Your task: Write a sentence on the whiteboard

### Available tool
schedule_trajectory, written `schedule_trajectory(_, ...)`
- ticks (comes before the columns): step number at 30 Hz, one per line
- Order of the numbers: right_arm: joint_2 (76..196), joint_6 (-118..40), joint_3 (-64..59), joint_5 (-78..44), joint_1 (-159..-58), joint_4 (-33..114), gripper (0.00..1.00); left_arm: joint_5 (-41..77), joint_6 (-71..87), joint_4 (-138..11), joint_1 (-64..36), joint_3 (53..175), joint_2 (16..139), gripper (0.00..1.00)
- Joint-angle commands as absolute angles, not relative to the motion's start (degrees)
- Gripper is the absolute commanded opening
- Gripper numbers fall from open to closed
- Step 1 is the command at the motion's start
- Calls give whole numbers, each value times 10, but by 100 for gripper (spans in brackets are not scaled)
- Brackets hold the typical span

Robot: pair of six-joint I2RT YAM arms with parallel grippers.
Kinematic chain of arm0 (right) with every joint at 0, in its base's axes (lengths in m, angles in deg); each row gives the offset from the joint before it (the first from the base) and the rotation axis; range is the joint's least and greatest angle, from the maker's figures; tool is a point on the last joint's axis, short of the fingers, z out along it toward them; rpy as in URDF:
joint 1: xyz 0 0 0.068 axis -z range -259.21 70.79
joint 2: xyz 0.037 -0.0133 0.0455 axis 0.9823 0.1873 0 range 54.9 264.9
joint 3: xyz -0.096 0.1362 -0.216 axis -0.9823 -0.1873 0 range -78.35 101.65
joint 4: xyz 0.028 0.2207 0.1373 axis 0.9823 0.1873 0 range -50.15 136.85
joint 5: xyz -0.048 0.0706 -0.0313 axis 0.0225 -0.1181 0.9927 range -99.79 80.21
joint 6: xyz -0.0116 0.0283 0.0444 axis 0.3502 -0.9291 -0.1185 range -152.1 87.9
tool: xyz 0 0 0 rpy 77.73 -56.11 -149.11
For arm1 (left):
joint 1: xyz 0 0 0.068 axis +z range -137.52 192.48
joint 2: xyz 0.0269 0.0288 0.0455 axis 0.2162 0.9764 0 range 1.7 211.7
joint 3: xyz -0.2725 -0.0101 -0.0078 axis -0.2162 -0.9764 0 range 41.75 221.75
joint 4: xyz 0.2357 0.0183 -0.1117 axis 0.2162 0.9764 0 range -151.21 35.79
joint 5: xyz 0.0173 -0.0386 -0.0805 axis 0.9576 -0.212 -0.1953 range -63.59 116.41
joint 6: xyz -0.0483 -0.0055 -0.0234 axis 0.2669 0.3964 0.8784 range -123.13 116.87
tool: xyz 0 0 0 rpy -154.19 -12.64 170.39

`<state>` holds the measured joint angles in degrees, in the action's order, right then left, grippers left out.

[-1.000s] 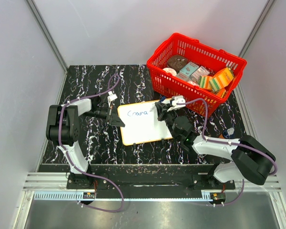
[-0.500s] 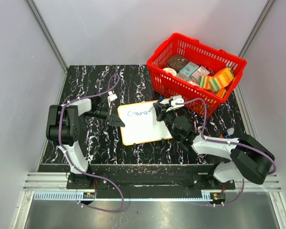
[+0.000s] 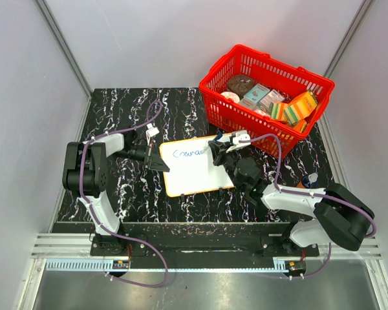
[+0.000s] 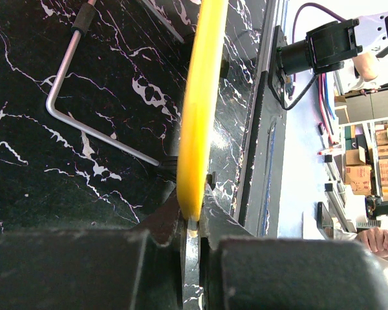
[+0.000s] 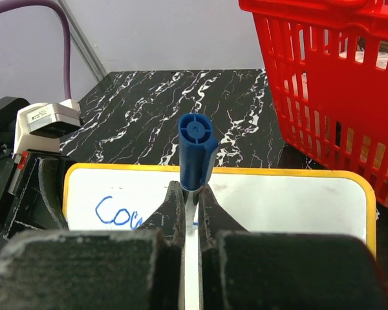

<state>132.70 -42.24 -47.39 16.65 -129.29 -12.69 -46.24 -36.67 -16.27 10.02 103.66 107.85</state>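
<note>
From above, the whiteboard (image 3: 193, 169) stands propped up at a slant on the black marbled surface (image 3: 129, 194), near the middle and between the two arms. The red basket (image 3: 242, 123) stands just beyond its far right corner. The left pincer (image 3: 160, 160) reaches in from the left and is closed on the board's left edge. The right pincer (image 3: 218, 146) hangs over the board's upper right part with a blue marker (image 3: 213, 141) clamped in it. The sentence (image 3: 187, 154) so far is one short run of blue writing along the top of the board. It looks like the start of a word, but the letters are too small here to read with confidence.

The left wrist view shows the whiteboard (image 4: 200, 97) edge-on as a yellow rim. The left pincer (image 4: 193, 210) has its two fingers pressed tight on either side of that rim. A bent metal rod (image 4: 84, 126) lies on the surface (image 4: 45, 187) beside the board.

The right wrist view shows the right pincer (image 5: 191, 210) nearly closed, gripping the marker (image 5: 195, 155), which stands upright with its blue end toward the camera. Behind it stands the whiteboard (image 5: 278, 200), with the sentence (image 5: 119, 212) beginning "Co" at the left before the fingers hide the rest. The red basket (image 5: 323, 97) rises at the right.
</note>
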Motion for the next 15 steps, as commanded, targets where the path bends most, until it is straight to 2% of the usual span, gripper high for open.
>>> schedule_trajectory(1, 1313, -421, -483, 187, -1289, -115, 0, -385, -390, -167, 91, 1047, 1089, 0)
schedule_trajectory(15, 1316, -410, -472, 229, -1288, -126, 0, -385, -389, -167, 90, 1047, 1089, 0)
